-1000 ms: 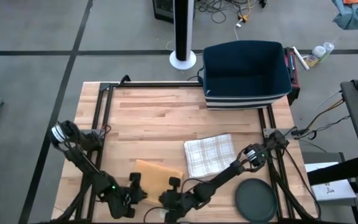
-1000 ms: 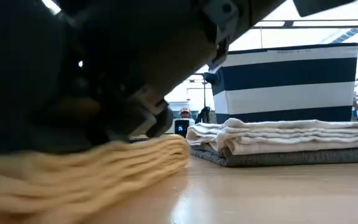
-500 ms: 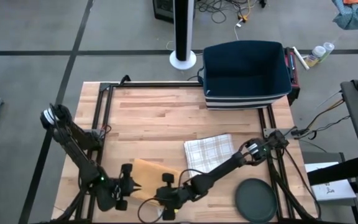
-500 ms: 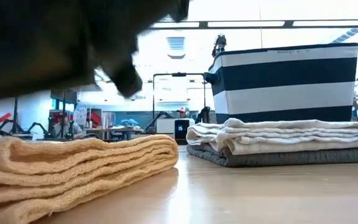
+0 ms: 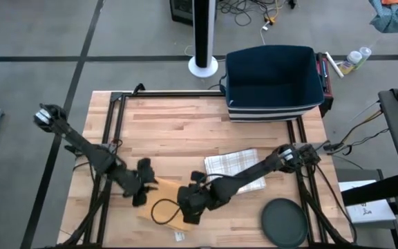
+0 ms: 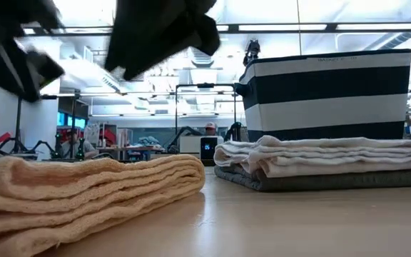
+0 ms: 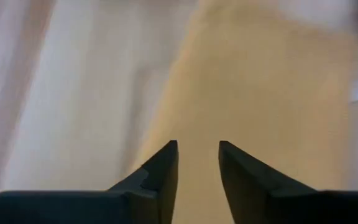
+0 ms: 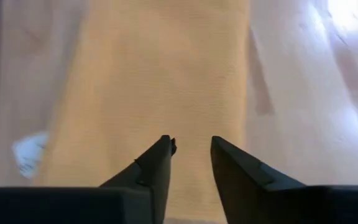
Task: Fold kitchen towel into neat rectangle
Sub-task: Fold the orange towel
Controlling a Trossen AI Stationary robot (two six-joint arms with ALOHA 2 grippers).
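Hovering over a folded tan towel [image 5: 168, 207]

Soft ribbed cloth lies layered on my wooden desk [image 5: 171, 124]; my left gripper [image 7: 197, 163] and right gripper [image 8: 190, 155] hang above it, fingers parted, pinching nothing.

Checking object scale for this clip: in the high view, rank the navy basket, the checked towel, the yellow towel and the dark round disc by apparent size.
1. Navy basket, clearly largest.
2. Checked towel, partly under the right arm.
3. Yellow towel and dark round disc: alike; arms hide part of the towel, so unranked.

Robotics laboratory or workshop: a butcher-block table [image 5: 178, 124] in a black metal frame [image 5: 116, 117] stands on a grey concrete floor [image 5: 33, 41] with loose cables [image 5: 254, 10]; beyond it, ceiling strip lights [image 6: 262, 27], further workbenches [image 6: 130, 148] and seated people [image 6: 68, 141]
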